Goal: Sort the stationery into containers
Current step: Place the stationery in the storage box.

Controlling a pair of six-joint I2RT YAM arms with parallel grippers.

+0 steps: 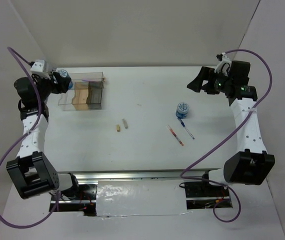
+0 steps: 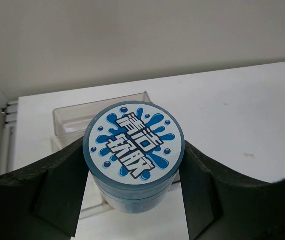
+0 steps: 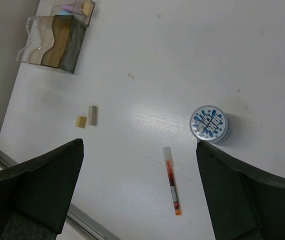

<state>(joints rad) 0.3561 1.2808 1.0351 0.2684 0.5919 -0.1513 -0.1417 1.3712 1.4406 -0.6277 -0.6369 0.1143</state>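
left fingers (image 2: 57,190) grip a round blue tub (image 2: 134,155), hiding much of the organiser (image 2: 72,117). right fingers (image 3: 42,185) gape wide, empty.

**Table from above: stationery scattered, a gripper at each far corner**

An organiser (image 1: 85,94) of clear, tan and dark compartments was seen at ten o'clock on the table (image 1: 147,90). The left gripper (image 1: 65,81) was poised at the organiser's nine o'clock edge, with a raised blue tub (image 1: 64,74) seen at its fingers. The right gripper (image 1: 195,81) was seen at two o'clock with its jaws spread. A loose blue tub (image 1: 182,109) was seen near three o'clock of centre. A red-orange pen (image 1: 175,135) and a blue pen (image 1: 186,129) were laid near each other at its six o'clock, and two tan stubs (image 1: 121,126) were laid close together at eight o'clock.
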